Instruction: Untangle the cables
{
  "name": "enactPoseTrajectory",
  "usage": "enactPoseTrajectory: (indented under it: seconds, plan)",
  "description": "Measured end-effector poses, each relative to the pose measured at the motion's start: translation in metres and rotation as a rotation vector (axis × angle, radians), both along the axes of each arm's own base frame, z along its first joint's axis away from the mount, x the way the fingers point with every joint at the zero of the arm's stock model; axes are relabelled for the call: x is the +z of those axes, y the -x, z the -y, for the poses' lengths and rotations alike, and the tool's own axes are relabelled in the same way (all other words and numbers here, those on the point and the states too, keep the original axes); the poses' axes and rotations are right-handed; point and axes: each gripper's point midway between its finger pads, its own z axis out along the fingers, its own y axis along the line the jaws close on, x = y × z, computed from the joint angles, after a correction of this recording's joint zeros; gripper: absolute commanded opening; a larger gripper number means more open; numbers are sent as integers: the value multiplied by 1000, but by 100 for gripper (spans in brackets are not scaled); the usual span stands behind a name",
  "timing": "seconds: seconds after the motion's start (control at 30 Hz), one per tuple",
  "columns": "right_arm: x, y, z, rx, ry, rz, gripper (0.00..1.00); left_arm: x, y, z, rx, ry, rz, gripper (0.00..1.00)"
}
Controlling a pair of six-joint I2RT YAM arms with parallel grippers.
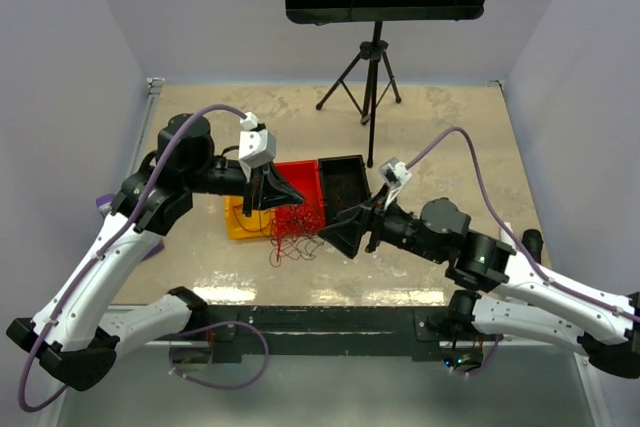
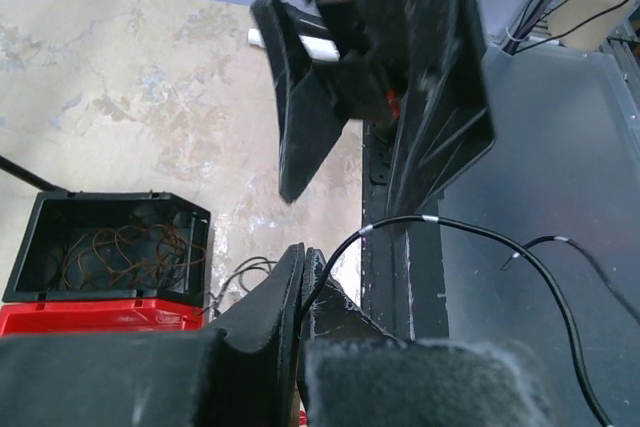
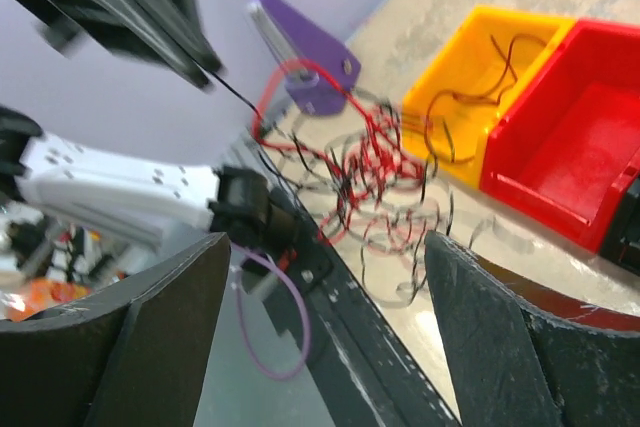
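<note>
Cables (image 1: 296, 227): a loose knot of red and dark wire hanging in the air below the left gripper, left of centre, just in front of the yellow bin (image 1: 238, 222) and the red bin (image 1: 300, 175). The black bin (image 2: 115, 197) beside the red one holds a few brown loops. One dark loop lies in the yellow bin.

Left gripper (image 2: 300, 262): jaws pressed together. In the right wrist view a single thin black strand runs taut from its tip down into the knot, so it is pinching one wire. It sits raised above the knot on the bin side. Judgement: the height is deliberate, to draw that strand up and out of the mass.

Right gripper (image 3: 328, 247): jaws spread wide, nothing between them, pointed at the knot from the right and high over the table. Judgement: it stands open to take a fresh hold on the bulk of the knot, so that the two arms can pull against each other.

Step in hand, as I read it: one end anchored, second hold not yet taken. Most wires are interlaced, so the task looks early.

Risk: the wire is very fine and springy. The pinched strand could slip, or the whole knot could move with it rather than loosen.
</note>
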Motion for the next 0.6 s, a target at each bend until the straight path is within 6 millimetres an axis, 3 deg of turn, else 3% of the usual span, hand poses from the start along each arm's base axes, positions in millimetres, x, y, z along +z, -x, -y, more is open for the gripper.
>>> enactPoseTrajectory:
  seconds: [0.13,0.23,0.4,0.6]
  plan:
    - [-28,1,-13,46,77,-15,74,8,2,-1,-5,10,19,0]
    - [-39,1,-13,49,99,-19,69,12,0,-1,11,16,28,0]
    - [-33,2,-12,37,69,2,77,25,-6,-1,65,56,48,0]
    - [-30,6,-24,63,27,32,78,35,-7,2,70,88,46,0]
